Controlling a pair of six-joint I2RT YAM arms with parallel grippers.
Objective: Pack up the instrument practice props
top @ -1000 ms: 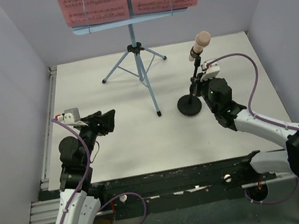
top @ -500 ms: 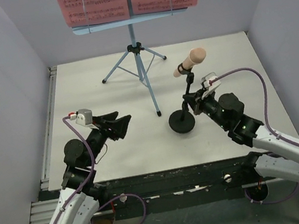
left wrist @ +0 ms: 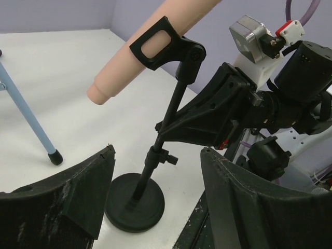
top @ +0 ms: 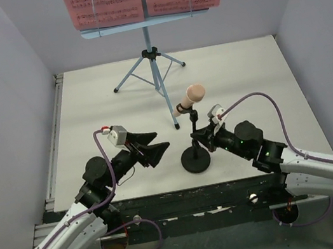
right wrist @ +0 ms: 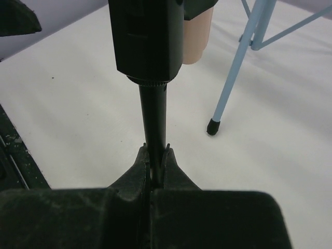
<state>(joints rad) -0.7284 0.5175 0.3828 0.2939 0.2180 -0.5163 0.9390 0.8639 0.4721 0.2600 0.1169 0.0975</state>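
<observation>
Pinching the thin pole of the black mic stand (top: 196, 161) about midway up, well above its round base, with the right gripper (top: 201, 136) closed narrow on it. Seen from the right wrist, clamped dead centre between the two fingers; probably a mid-pole hold chosen to steady a top-heavy thing.

Standing low in the centre of the top view, near the front edge of the table (top: 106, 109), base down or barely off it; cannot tell which. Carrying the beige-pink microphone (top: 191, 97) in the clip at its top, slanted, head toward the upper right.

Facing it from the lower left with the left gripper (top: 160, 149), fingers spread wide and holding nothing, close to the stand but apart from it. Framing the pole and base between both fingers in the left wrist view, likely lined up to take the microphone or the stand off the other arm.

Leaving the blue music stand (top: 151, 56) upright at upper centre, two pink pages (top: 107, 2) on its desk, well apart from both grippers, packing there not yet begun.
</observation>
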